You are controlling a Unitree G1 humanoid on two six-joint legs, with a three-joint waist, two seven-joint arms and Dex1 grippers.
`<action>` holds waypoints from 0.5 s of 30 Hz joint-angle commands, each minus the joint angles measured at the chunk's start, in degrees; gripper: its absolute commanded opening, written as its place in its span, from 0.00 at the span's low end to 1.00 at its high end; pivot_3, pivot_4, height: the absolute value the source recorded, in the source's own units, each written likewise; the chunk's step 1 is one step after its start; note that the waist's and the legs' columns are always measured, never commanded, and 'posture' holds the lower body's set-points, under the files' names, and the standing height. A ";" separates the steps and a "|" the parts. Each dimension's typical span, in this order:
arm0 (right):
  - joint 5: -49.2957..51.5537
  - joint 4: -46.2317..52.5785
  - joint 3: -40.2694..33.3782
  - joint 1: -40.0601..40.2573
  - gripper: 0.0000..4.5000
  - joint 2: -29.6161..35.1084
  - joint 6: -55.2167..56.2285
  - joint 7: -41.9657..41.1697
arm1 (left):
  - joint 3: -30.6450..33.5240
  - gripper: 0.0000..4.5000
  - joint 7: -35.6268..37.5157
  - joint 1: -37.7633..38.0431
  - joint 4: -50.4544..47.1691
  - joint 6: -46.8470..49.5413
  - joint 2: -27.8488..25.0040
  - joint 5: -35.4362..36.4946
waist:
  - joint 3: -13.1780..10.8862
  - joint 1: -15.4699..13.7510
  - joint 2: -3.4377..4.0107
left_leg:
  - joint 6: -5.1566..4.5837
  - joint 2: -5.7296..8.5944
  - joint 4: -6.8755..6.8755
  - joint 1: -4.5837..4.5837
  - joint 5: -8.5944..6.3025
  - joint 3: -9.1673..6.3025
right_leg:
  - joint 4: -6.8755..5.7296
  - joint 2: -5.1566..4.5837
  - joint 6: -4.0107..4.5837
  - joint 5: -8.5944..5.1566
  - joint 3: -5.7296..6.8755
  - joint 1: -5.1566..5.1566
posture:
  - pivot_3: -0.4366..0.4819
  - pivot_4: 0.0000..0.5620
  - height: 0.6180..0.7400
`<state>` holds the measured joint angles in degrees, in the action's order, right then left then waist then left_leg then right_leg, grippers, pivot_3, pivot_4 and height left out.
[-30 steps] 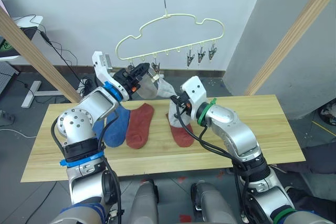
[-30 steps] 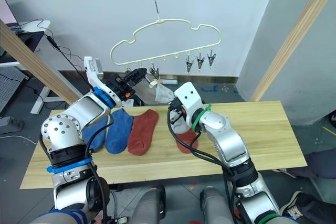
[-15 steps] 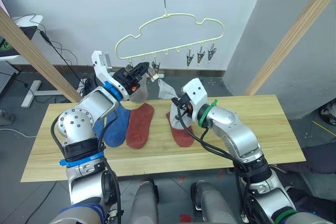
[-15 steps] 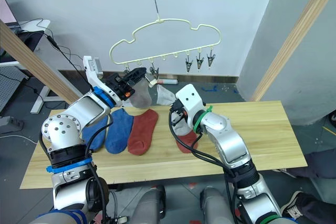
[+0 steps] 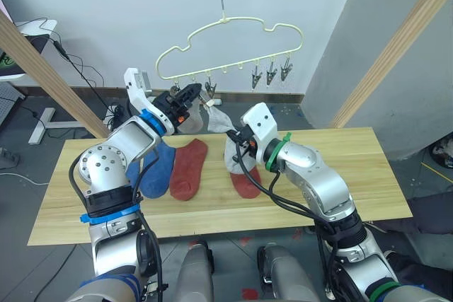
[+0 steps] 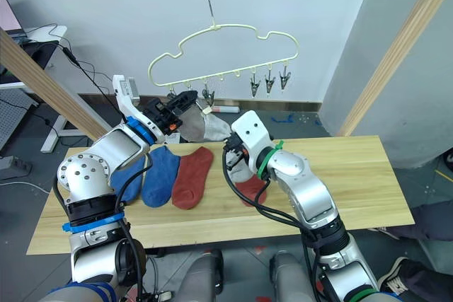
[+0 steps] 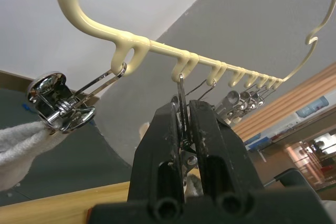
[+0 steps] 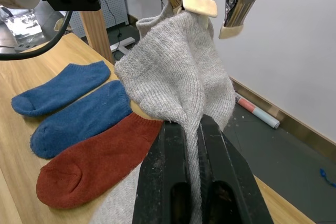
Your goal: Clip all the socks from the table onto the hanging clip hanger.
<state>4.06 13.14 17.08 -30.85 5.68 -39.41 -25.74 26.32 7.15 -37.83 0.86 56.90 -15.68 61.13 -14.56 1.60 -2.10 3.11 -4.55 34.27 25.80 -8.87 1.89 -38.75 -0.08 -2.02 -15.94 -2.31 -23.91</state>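
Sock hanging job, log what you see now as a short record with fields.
left claw: shut on a clip of the clip hanger
right claw: shut on the grey sock, raised to the clips
on table: two blue socks, two rust-red socks
free clips: three at the hanger's right end, one next to the pressed clip

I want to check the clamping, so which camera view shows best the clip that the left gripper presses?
The left wrist view: the left gripper squeezes that clip up close under the clip hanger. The eye views show it small, beside the grey sock. The right wrist view shows its cream tips at the sock's edge.
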 commanded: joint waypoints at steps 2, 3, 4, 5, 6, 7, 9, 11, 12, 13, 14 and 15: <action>0.34 1.82 -0.15 -1.90 0.01 -0.84 1.26 0.71 | -0.30 0.01 0.78 0.03 -0.82 -0.17 -0.43 1.04 | 0.00 0.00 0.00 | 0.00 0.00 0.00 0.02 0.00 0.00 | -0.02 0.00 0.00 0.00 -0.01 -0.04 | 0.50 0.47 1.00; 0.39 1.70 -0.33 -2.06 0.01 -0.91 1.33 0.85 | -0.28 0.01 0.79 -0.01 -0.75 -0.14 -0.46 1.05 | 0.00 0.00 0.00 | 0.00 0.00 0.00 0.03 0.00 0.01 | -0.04 0.00 0.00 0.00 -0.01 -0.06 | 0.50 0.47 1.00; 0.43 1.60 -0.39 -2.16 0.01 -0.93 1.39 0.94 | -0.26 0.01 0.80 -0.05 -0.69 -0.12 -0.48 1.08 | 0.00 0.00 0.00 | 0.00 0.00 0.00 0.04 0.00 0.01 | -0.05 0.00 0.00 0.00 -0.02 -0.07 | 0.50 0.47 1.00; 0.48 1.46 -0.43 -2.26 0.01 -0.91 1.47 1.00 | -0.28 0.01 0.84 -0.12 -0.61 -0.13 -0.47 1.06 | 0.00 0.00 0.00 | 0.00 0.00 0.00 0.04 0.00 0.01 | -0.05 0.00 0.00 0.00 -0.02 -0.08 | 0.50 0.47 1.00; 0.54 1.35 -0.45 -2.36 0.01 -0.92 1.53 1.06 | -0.31 0.01 0.90 -0.17 -0.56 -0.12 -0.48 1.05 | 0.00 0.00 0.00 | 0.00 0.00 0.00 0.04 0.00 0.01 | -0.06 0.00 0.00 0.00 -0.02 -0.08 | 0.50 0.47 1.00; 0.57 1.24 -0.41 -2.46 0.01 -0.96 1.62 1.08 | -0.34 0.01 0.95 -0.19 -0.55 -0.13 -0.50 0.99 | 0.00 -0.01 0.00 | 0.00 0.00 0.00 0.05 0.00 0.01 | -0.06 0.00 0.00 0.00 -0.01 -0.08 | 0.50 0.47 1.00; 0.69 1.01 -0.40 -2.64 0.01 -1.19 1.75 1.11 | -0.59 0.01 1.22 -0.13 -0.80 -0.35 -0.55 0.68 | 0.00 -0.01 0.00 | 0.00 0.00 0.00 0.06 0.00 0.01 | -0.05 0.00 0.00 0.00 -0.02 -0.09 | 0.50 0.47 1.00; 0.74 0.86 -0.38 -2.76 0.01 -1.37 1.82 1.11 | -1.08 0.01 2.02 0.16 -1.51 -1.03 -0.78 -0.06 | 0.00 -0.01 0.00 | 0.00 0.00 0.00 0.07 0.00 0.01 | -0.06 0.00 0.00 0.00 -0.02 -0.11 | 0.50 0.47 1.00; 0.75 0.80 -0.36 -2.79 0.00 -1.47 1.83 1.10 | -1.14 0.09 2.19 0.35 -1.85 -1.12 -0.84 -0.13 | 0.00 -0.01 0.00 | 0.00 0.00 0.00 0.07 0.00 0.01 | -0.06 0.00 0.00 0.00 -0.02 -0.11 | 0.50 0.47 1.00; 0.72 0.73 -0.29 -2.79 0.00 -1.53 1.88 1.07 | -0.97 0.17 2.50 0.51 -2.12 -1.14 -0.85 0.26 | 0.00 -0.01 0.00 | 0.00 0.00 0.00 0.07 0.00 0.01 | -0.06 0.00 0.00 0.00 -0.02 -0.11 | 0.50 0.47 1.00; 0.68 0.66 -0.24 -2.76 0.00 -1.62 1.93 1.07 | -0.81 0.23 2.56 0.58 -2.26 -1.10 -0.92 0.59 | 0.00 -0.01 0.00 | 0.00 0.00 0.00 0.07 0.00 0.01 | -0.06 0.00 0.00 0.00 -0.02 -0.11 | 0.50 0.47 1.00; 0.63 0.61 -0.21 -2.74 0.00 -1.68 1.96 1.06 | -0.67 0.30 2.55 0.60 -2.29 -1.02 -0.95 0.86 | 0.00 -0.01 0.00 | 0.00 0.00 0.00 0.07 0.00 0.02 | -0.06 0.00 0.00 0.00 -0.02 -0.11 | 0.50 0.47 1.00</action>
<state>4.07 12.55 16.99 -32.58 4.41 -39.02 -24.84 25.52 8.77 -37.19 0.56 56.56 -16.08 60.78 -14.56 1.59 -2.10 3.11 -4.55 34.27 25.88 -8.86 1.91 -38.82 -0.08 -2.02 -15.94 -2.33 -24.02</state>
